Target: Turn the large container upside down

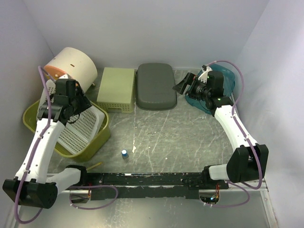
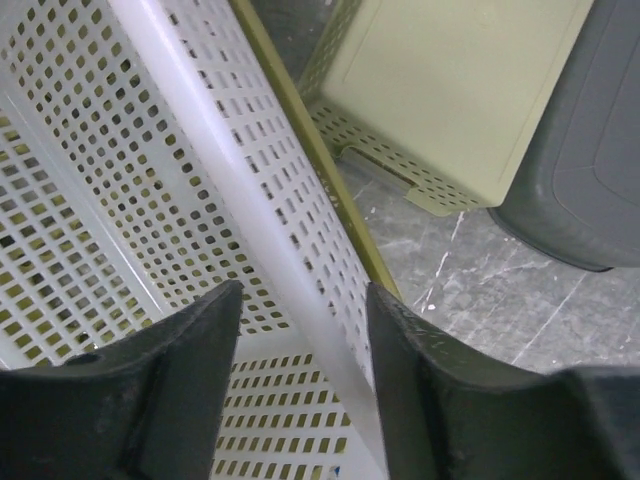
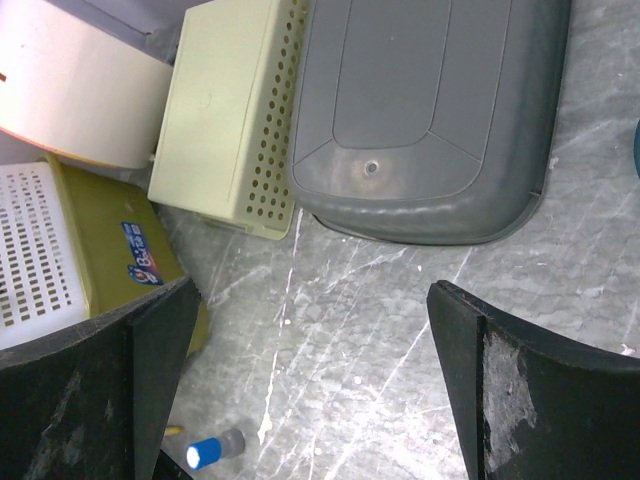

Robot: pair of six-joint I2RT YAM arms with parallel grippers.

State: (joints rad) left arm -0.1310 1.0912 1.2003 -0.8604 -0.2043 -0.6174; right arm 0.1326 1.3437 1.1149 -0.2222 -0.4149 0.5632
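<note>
Left pincer (image 2: 303,295) released, astride white basket (image 1: 80,126) rim; my right pincer (image 3: 312,300) released. Scratched grey surface (image 1: 161,137), white walls (image 1: 156,28) around. Teal container (image 1: 229,81) partly hidden behind my right arm (image 1: 232,123).

Plain white walls (image 1: 152,28) on three sides; grey marbled tabletop (image 1: 166,137), white scratches; soft even light.

White perforated plastic basket (image 1: 81,127); olive-green plastic tub (image 1: 97,142); pale-green perforated plastic crate (image 1: 116,88); dark-grey plastic container (image 1: 156,85); grey white-veined table (image 1: 171,137).
</note>
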